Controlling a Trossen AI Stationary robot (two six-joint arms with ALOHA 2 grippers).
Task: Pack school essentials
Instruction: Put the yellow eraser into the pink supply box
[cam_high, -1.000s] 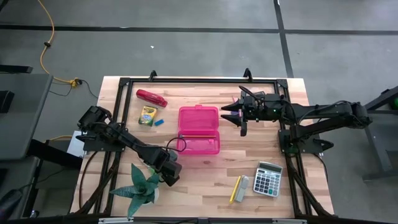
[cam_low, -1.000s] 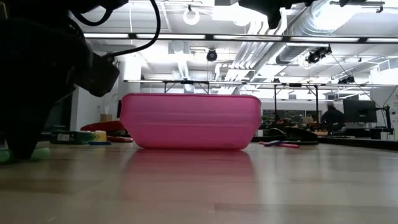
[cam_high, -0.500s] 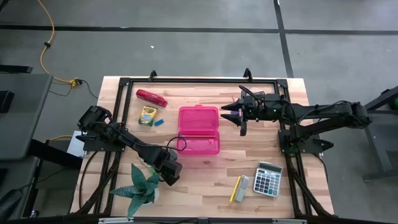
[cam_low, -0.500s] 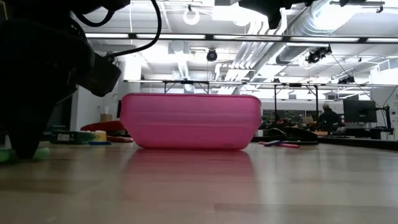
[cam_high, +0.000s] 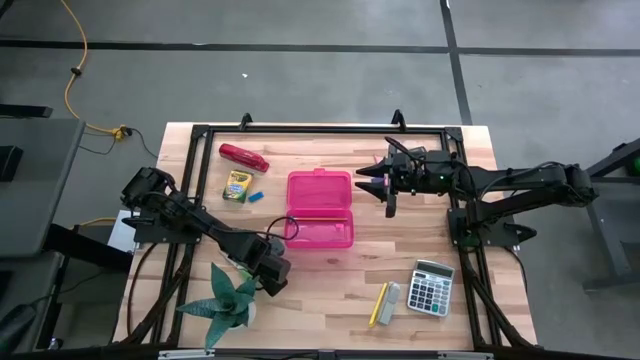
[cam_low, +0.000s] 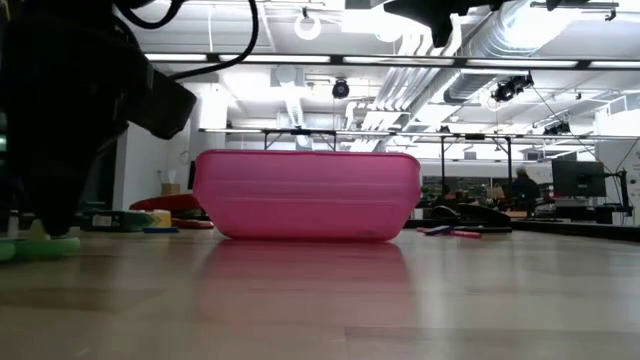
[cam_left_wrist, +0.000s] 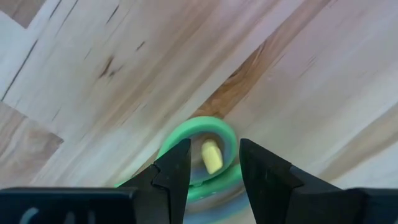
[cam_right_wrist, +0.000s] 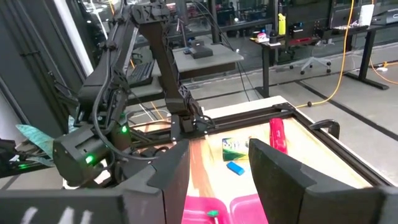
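Note:
My left gripper (cam_high: 272, 277) is low over the table's near left part, beside the green spiky plant (cam_high: 225, 303). In its wrist view the open fingers (cam_left_wrist: 214, 144) stand over a green ring (cam_left_wrist: 211, 122) with a small yellow piece (cam_left_wrist: 211, 155) inside it. The pink hinged case (cam_high: 320, 208) lies open mid-table. The crayon box (cam_high: 237, 186) and blue piece (cam_high: 256, 196) lie left of it. A yellow pencil (cam_high: 378, 303) and a grey block (cam_high: 389, 302) lie near the near edge. My right gripper (cam_high: 380, 185) is open and hovers right of the case. My left gripper points down at the green ring (cam_left_wrist: 231, 134), with one finger (cam_left_wrist: 177, 168) and the other (cam_left_wrist: 261, 171) on either side of the yellow piece. I cannot tell whether the fingers touch the ring.
A red stapler (cam_high: 243, 157) lies at the far left. A calculator (cam_high: 432, 287) sits near the near right corner. Pink pencils (cam_low: 450, 232) lie on the table under my right arm. A black frame runs along the table's edges.
My left gripper has shifted a little toward the table's left and far edges, and stays low over the green ring. The right arm and the case have kept still.

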